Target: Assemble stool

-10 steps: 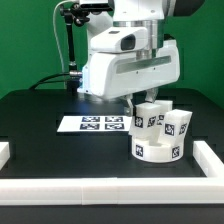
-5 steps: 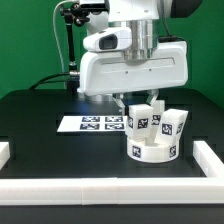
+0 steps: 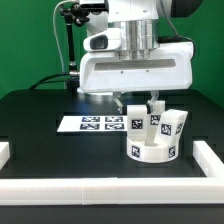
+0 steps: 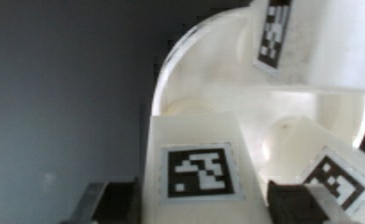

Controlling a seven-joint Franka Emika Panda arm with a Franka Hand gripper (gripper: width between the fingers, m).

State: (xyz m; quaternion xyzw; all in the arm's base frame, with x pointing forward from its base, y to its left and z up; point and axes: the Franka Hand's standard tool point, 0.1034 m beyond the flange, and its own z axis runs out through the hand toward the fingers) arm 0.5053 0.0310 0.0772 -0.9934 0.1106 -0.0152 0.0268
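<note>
Standing over a black table, the white robot arm reaches down from above onto a small white plastic stool near the exterior view's right side of the table. The stool is upside down: its round disc seat lies flat on the table, and short blocky legs rise from it, each carrying a black-and-white square tag. One leg stands at the exterior view's left of the seat, another leans outward at the exterior view's right, and a third leg stands between them, farther back.

The gripper sits right over the leg at the exterior view's left. Its two dark fingers stand narrowly apart, one on each side of the leg's top, and they appear to be closed on it, though the arm's bulky wrist hides much of the contact.

The wrist view looks down along a white leg from very close. A tagged face of that leg fills the nearer part of the picture, the curved rim of the seat arcs behind it, and a second tagged leg is partly seen beyond. The picture is blurred.

To the exterior view's left of the stool, a flat white marker board with printed tags lies on the table, close to the seat but apart from it. A white border rail runs along the near edge of the table, with shorter rails at both sides. A dark stand rises at the far left, before a green wall.
</note>
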